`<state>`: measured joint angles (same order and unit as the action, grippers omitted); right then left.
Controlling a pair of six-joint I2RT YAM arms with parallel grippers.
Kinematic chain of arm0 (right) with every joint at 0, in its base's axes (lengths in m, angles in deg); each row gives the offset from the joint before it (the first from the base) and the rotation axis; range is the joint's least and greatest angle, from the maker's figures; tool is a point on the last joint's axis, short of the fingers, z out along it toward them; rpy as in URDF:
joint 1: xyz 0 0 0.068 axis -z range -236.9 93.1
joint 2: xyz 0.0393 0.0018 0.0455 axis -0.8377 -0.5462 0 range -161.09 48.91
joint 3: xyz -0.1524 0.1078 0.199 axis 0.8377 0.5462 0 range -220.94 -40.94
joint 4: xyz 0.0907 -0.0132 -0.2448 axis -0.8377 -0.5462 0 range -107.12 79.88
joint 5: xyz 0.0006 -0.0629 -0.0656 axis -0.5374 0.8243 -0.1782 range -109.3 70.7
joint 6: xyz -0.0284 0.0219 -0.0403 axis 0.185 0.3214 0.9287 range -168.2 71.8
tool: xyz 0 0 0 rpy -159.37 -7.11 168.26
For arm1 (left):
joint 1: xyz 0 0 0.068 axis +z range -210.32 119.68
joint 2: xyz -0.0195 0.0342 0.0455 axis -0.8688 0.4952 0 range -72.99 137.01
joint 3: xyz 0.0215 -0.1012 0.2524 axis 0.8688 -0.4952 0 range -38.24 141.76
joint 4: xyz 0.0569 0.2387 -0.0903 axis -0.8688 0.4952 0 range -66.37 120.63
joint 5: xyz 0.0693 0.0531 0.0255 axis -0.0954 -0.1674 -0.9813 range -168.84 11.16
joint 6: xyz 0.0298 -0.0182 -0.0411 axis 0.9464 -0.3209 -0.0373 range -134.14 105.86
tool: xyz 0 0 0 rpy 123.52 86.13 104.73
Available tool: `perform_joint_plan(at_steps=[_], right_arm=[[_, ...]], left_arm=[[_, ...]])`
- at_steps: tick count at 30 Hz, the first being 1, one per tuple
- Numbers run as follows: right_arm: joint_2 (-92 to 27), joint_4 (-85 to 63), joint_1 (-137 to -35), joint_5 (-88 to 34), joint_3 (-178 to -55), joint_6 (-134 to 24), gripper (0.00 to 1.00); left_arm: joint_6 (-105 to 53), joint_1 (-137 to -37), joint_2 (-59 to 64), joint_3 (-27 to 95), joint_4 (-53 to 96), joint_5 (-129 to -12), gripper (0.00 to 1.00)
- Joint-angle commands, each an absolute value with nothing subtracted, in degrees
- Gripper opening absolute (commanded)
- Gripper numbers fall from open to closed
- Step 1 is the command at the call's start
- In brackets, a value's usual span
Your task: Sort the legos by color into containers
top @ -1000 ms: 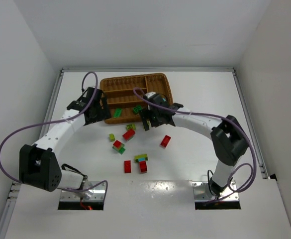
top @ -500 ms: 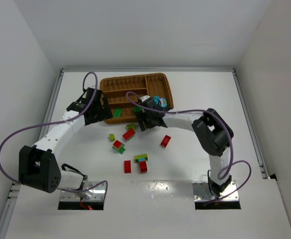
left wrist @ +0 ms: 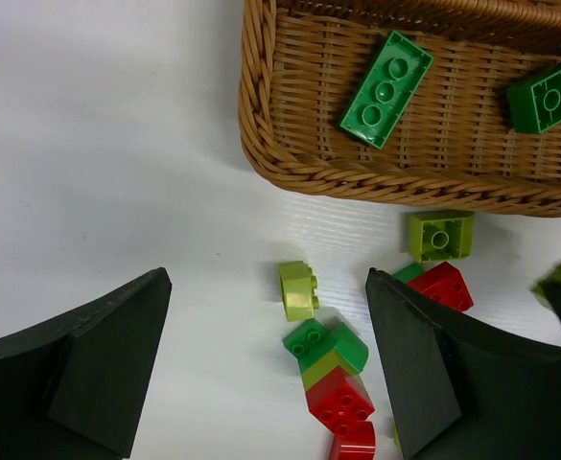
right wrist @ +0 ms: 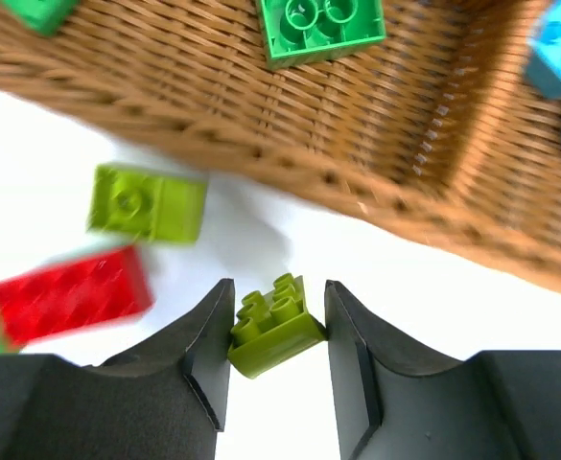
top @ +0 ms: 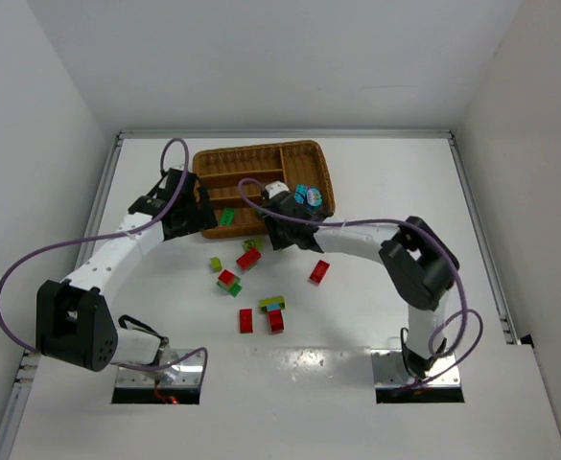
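right wrist: right gripper [right wrist: 277, 289] clamped on yellow-green brick [right wrist: 272, 331], brick wedged between both fingers, just outside wicker tray [right wrist: 213, 134] rim. left gripper [left wrist: 268, 278] spread wide over loose bricks [left wrist: 342, 398].

Two green legos [left wrist: 385, 88] in tray [left wrist: 261, 134]; maybe five outside.

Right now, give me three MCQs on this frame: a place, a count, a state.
1. Where is the cyan brick? A inside the tray; B outside it; C in a gripper.
2. How many green bricks lie in it, left wrist view? A none; B five; C two.
3. State of the right gripper? A open, empty; B shut on a yellow-green brick; C out of view.
A: it rests on the weave. C: two show inside the rim. B: both fingers press the brick.
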<state>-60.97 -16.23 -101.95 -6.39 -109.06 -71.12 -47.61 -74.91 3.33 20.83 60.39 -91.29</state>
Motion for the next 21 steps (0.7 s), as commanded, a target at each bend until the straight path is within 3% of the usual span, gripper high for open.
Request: perform_joint_plan(at_steps=[1, 7, 21], right_arm=[[-51.1, -17.7, -102.6, -2.5, -108.3, -73.0, 0.33], [-51.7, -22.1, -101.0, 0.3, -116.4, -74.1, 0.33], [-78.2, -24.4, -97.4, 0.3, -150.3, -72.9, 0.36]], left_arm=[[-46.7, -75.3, 1.6, 22.8, 59.4, -91.6, 0.89], [-46.7, -75.3, 1.6, 24.9, 60.5, -93.8, 0.89], [-48.5, -74.7, -3.0, 22.8, 59.4, -96.8, 0.89]])
